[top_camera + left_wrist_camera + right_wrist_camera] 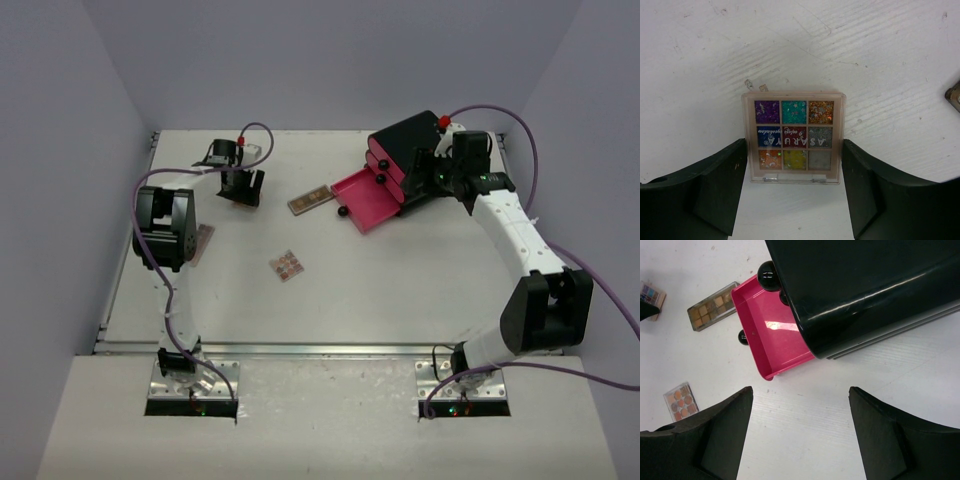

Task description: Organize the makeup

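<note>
White and finely scratched, the bench (pixel 400 290) carries, nearest to the arm bases, a small square palette (pixel 287 265). The right wrist view shows round peach and orange pans in it, which the top view leaves as a blur. Farther out lies a long narrow palette (pixel 309 200) of brown and tan squares, just beside the open pink drawer (pixel 365 205). This drawer is glossy plastic with round black knobs (pixel 767 274) and stands out from the black box (pixel 405 150), whose shell is smooth, shiny and rounded at the edges. The right claw (pixel 800 432) hangs by the black box, to the right of the drawer, its jaws wide apart and holding nothing.

At the far left, the left claw (pixel 793 187) is also spread. Its matte black fingers (pixel 715 192) stand on either side of a square glitter palette (pixel 793 137), which lies flat on the bench. The left wrist view alone shows all nine pans: purple, teal, gold, blue, red, grey, orange, yellow and silver. In the top view the claw hides this palette. The fingers grip its sides.
</note>
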